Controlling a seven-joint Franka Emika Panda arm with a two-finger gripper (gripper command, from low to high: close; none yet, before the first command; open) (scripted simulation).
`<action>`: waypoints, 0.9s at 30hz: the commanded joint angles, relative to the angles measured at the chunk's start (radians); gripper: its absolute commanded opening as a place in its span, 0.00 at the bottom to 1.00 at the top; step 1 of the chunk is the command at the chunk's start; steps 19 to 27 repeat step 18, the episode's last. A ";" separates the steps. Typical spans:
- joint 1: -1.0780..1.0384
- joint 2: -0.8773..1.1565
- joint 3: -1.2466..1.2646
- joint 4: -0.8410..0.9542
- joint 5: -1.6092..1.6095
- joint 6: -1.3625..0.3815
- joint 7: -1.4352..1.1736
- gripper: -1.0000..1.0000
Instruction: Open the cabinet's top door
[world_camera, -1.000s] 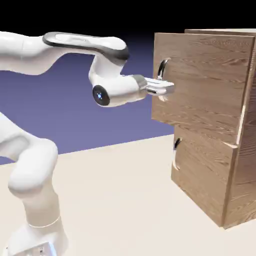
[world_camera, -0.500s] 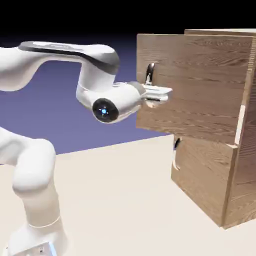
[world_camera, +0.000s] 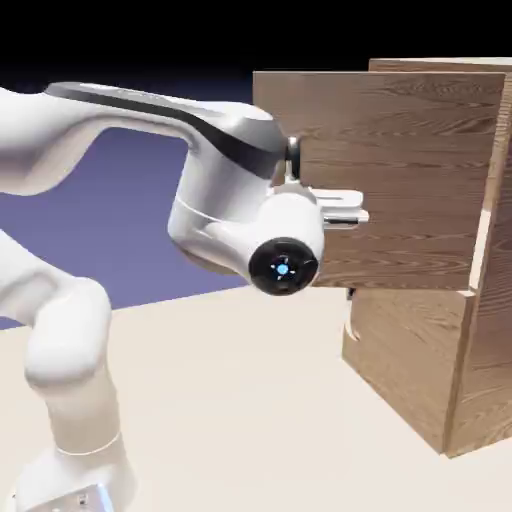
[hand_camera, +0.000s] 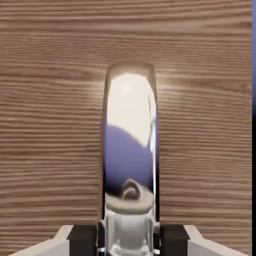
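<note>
The light-brown wood-grain cabinet stands at the exterior view's right. Its top door is swung well out from the cabinet front, its free edge toward the left. My gripper is shut on the door's handle, most of which my wrist hides in this view. In the hand view the shiny curved handle runs upright between my fingertips, with the door's wood filling the picture behind it. My gripper pinches the handle's lower end.
The lower panel stays flush with the cabinet under the open door. The pale tabletop stretches in front of the cabinet, and my arm's base stands at the lower left.
The top door has swung farther out, its free edge moving left. My hand has turned with it and dropped lower, still gripping the handle.
</note>
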 joint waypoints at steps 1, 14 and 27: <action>0.014 0.031 -0.031 0.031 -0.019 -0.045 -0.009 0.00; 0.173 0.482 -0.364 0.439 -0.095 -0.595 -0.178 0.00; 0.154 0.626 -0.402 0.545 -0.078 -0.745 -0.246 0.00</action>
